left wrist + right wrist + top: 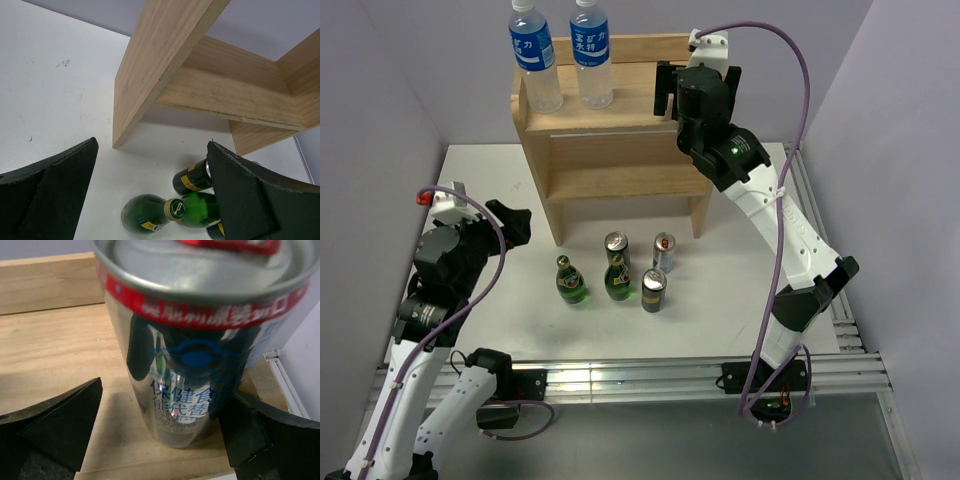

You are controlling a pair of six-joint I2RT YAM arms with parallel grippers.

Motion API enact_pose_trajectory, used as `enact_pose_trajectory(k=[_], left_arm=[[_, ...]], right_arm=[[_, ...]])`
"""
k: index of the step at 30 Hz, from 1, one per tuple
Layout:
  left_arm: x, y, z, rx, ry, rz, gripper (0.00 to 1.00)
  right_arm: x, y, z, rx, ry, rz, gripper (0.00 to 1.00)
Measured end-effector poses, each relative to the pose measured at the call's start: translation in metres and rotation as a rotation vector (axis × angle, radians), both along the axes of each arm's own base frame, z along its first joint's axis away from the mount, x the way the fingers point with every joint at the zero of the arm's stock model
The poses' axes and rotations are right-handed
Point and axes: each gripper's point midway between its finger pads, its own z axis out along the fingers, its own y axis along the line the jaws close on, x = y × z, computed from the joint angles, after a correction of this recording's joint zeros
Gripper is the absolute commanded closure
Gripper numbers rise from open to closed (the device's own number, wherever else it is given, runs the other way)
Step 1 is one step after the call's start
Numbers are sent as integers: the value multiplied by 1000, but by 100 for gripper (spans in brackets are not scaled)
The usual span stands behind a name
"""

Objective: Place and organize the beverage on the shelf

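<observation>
Beneath the right tool (161, 405), the shelf (610, 150) is seen with a red-rimmed silver can (190, 355) stood upright on its top board.
The white surface (480, 190) is spread under the left tool (151, 145), whose fingers are held apart, the shelf's side panel ahead of it. Two blue-labelled water bottles (535, 60) are set on the top board, well to the right tool's left. Two green bottles (570, 282) and three cans (664, 250) are grouped near the left tool's right finger. The right tool's fingers are parted around the silver can.
</observation>
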Motion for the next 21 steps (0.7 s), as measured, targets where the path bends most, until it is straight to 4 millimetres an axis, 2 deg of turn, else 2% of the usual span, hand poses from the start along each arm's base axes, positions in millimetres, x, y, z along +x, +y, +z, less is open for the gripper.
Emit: enact_pose_trajectory(k=[14,21], left_arm=[[2,0,-3,4,11,3,2],[8,-1,-5,8,25,7,2]], right_arm=[[-3,-3,-12,7,23,-15,0],[-28,-12,-9,40,23,10,0]])
